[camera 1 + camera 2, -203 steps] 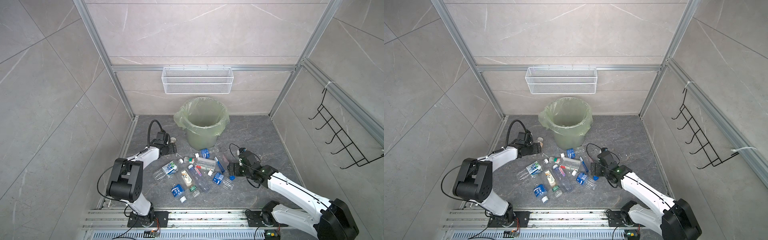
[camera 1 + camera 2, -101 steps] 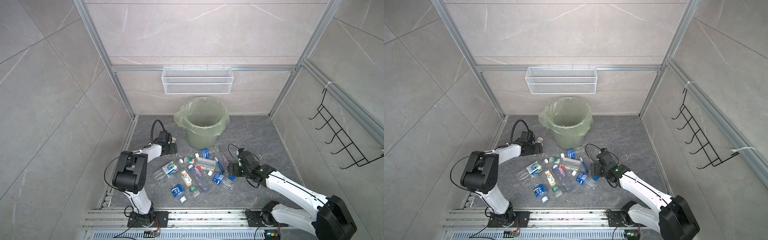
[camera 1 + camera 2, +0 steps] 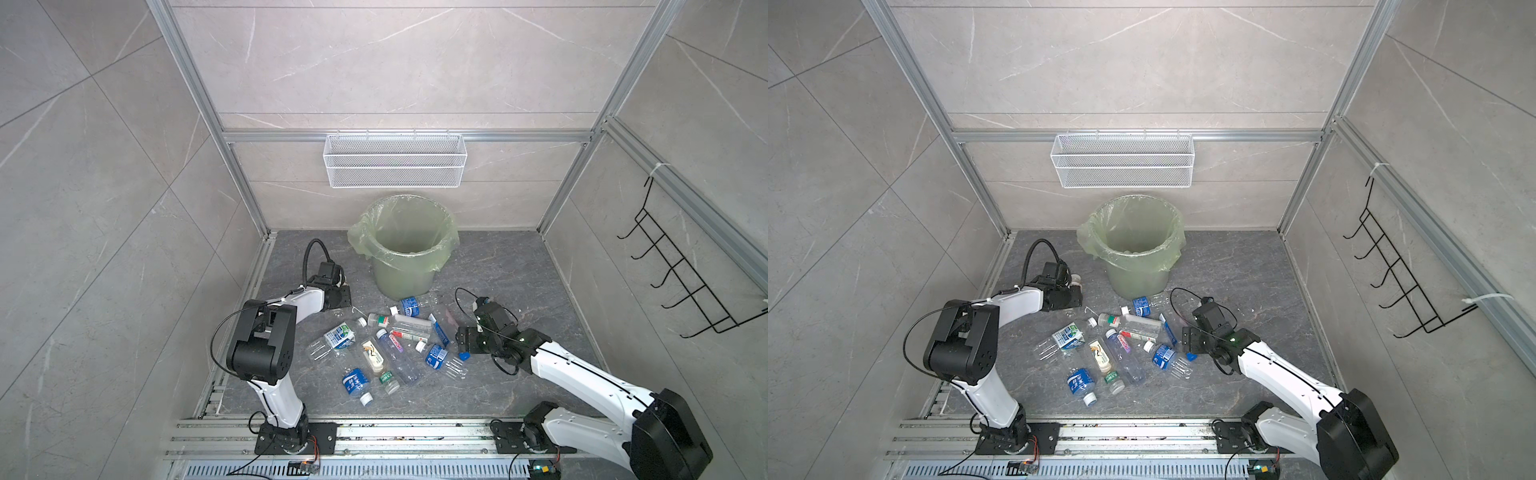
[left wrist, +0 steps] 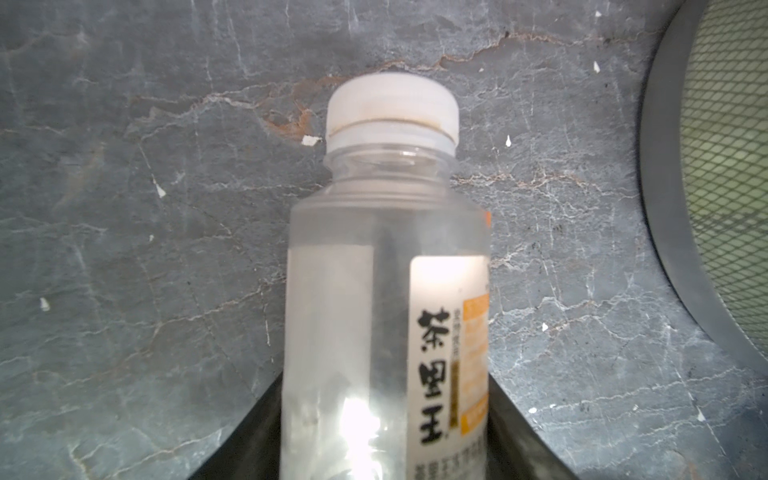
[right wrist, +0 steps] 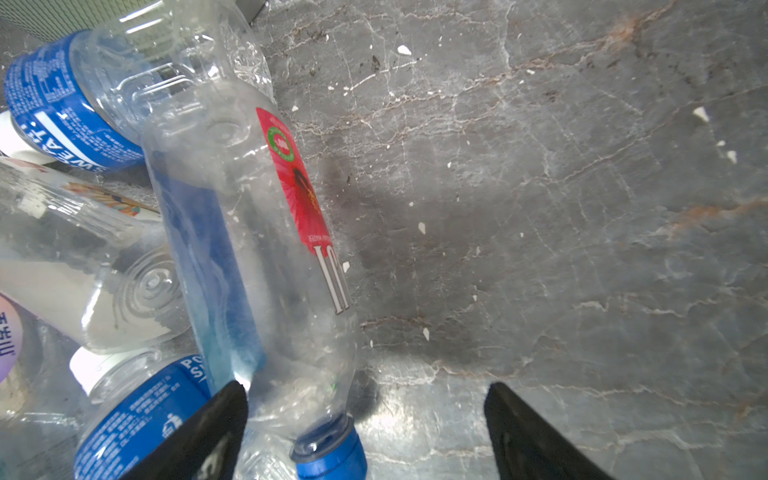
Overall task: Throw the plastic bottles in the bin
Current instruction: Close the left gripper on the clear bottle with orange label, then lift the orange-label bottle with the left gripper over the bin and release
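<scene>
A white-capped bottle is clamped between the jaws of the left gripper, the bin being found near, off to its side, while the right gripper is seen spread wide, with the neck of a blue-capped bottle lying between its jaws, beside the heap of bottles on the floor.

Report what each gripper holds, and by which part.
Left gripper grips the white-capped bottle by its labelled body, cap pointing away. Right gripper holds nothing: its open jaws straddle the neck of the blue-capped bottle.
</scene>
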Available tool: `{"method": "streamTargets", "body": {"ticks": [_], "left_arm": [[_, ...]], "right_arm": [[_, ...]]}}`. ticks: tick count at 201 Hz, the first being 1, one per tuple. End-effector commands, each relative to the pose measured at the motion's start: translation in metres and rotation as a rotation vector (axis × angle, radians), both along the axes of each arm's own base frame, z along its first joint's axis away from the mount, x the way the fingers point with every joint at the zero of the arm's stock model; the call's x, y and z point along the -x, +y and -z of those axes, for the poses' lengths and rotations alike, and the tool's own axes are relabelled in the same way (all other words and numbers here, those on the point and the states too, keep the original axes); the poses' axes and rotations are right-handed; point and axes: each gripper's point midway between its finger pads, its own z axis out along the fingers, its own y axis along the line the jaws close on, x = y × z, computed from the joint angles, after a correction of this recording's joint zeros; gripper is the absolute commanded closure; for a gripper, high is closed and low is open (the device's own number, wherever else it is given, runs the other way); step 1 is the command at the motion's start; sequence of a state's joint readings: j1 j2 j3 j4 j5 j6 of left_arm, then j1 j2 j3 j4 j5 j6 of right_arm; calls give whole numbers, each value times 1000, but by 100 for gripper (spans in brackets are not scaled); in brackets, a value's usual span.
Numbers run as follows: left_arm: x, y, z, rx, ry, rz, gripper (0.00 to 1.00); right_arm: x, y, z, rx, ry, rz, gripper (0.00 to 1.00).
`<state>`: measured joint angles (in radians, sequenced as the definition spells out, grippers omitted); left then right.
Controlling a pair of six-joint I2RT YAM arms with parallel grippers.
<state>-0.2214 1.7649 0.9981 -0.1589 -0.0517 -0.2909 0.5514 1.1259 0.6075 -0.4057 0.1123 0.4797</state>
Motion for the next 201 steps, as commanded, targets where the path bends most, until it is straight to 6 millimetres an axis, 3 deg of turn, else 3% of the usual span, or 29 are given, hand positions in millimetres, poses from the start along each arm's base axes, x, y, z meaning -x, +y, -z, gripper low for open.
{"method": "streamTargets", "body": {"ticks": [1,47,104,201], "left_arm": [[-10,4,-20,-8,-70,-9,51],[-1,15,-53,-30,-180,-44,51],[29,22,-95,24,-335,-71,54],[98,-15,-131,167,-477,59,58]], "right_arm": [[-3,1,-7,-12,-26,15,10],[-3,1,-8,-19,-33,14,10],[-2,2,-7,-19,-31,6,10],[-2,1,-10,-30,-48,14,10]]}}
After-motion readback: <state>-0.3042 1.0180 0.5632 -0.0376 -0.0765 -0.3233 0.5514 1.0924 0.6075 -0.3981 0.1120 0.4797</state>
